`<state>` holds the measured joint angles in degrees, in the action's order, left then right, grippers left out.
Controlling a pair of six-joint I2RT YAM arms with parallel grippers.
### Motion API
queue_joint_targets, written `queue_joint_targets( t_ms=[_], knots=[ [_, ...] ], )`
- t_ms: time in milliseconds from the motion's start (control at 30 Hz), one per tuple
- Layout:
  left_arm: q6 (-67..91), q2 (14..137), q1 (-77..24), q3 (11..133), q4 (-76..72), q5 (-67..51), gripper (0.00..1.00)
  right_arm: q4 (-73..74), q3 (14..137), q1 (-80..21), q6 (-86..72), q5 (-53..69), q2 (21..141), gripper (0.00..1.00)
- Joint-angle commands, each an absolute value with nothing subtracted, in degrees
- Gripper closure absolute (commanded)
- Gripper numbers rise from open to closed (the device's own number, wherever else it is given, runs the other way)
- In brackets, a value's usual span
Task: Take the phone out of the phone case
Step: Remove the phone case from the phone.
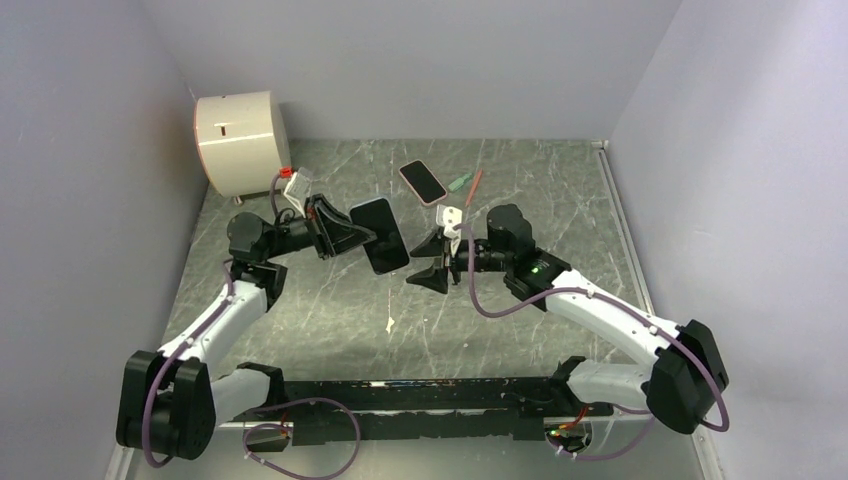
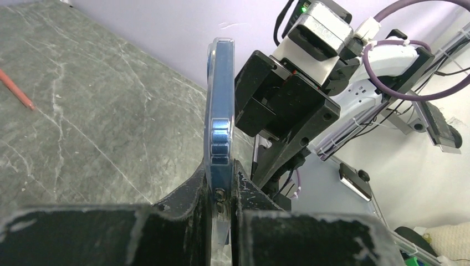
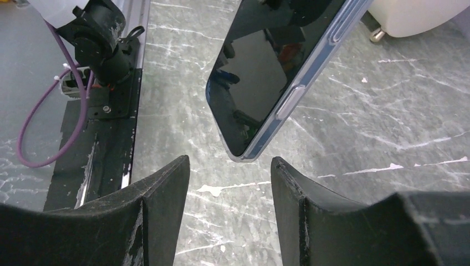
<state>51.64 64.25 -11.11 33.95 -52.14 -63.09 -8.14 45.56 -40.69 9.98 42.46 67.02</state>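
Jaws of the left gripper (image 2: pixel 221 191) are pressed almost together on the phone (image 2: pixel 218 111), pinching its front and back faces near one edge. The phone is held off the grey, marble-veined table (image 1: pixel 300 300) and sits inside its phone case (image 3: pixel 310 72). In the left wrist view the phone appears edge-on, a thin slab with a clear, bluish, glossy plastic rim and a raised side button. The part pinched between the scuffed black fingers (image 2: pixel 191 191) is hidden. In the overhead view the same left gripper (image 1: pixel 362 237) reaches in from the left, and the phone (image 1: pixel 380 235) shows as a dark, rounded rectangle near the middle of the table. The right gripper (image 1: pixel 428 262) faces it from the right, with its jaws moderately apart and holding nothing. Its wrist view shows the right gripper (image 3: pixel 230 166) as two wedge-shaped, chalk-marked black fingers. The phone (image 3: pixel 266 72) hangs just beyond the gap between them, apart from both. Its screen is black and mirror-like, its corner is rounded, and a long pale button sits in the translucent rim. The top of the phone is cut off by the frame. Towards the back of the table lie a second phone (image 1: pixel 422 181) with a pinkish border and two thin sticks (image 1: pixel 467 183), one green and one red, too small to identify. A white drum-shaped object (image 1: pixel 240 143) sits in the far left corner.
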Motion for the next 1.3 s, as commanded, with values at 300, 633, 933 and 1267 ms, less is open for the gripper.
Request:
queue_joint_targets(
  t_ms=[300,633,933,1267],
  knots=[
    [49.6,60.0,-12.3,34.2,-53.1,-61.2,0.97,4.7,56.4,-40.5,17.0,49.3,71.4,0.55],
    [48.9,58.3,-12.4,33.9,-52.0,-60.5,0.98,14.8,62.0,-40.5,23.2,51.5,74.2,0.70],
    [50.7,57.5,-12.4,34.2,-52.0,-60.4,0.97,17.5,65.2,-40.5,28.3,54.1,76.6,1.00],
    [53.2,56.5,-12.8,35.4,-51.4,-61.0,0.98,19.8,65.9,-40.5,44.1,55.4,76.5,1.00]
  ],
)
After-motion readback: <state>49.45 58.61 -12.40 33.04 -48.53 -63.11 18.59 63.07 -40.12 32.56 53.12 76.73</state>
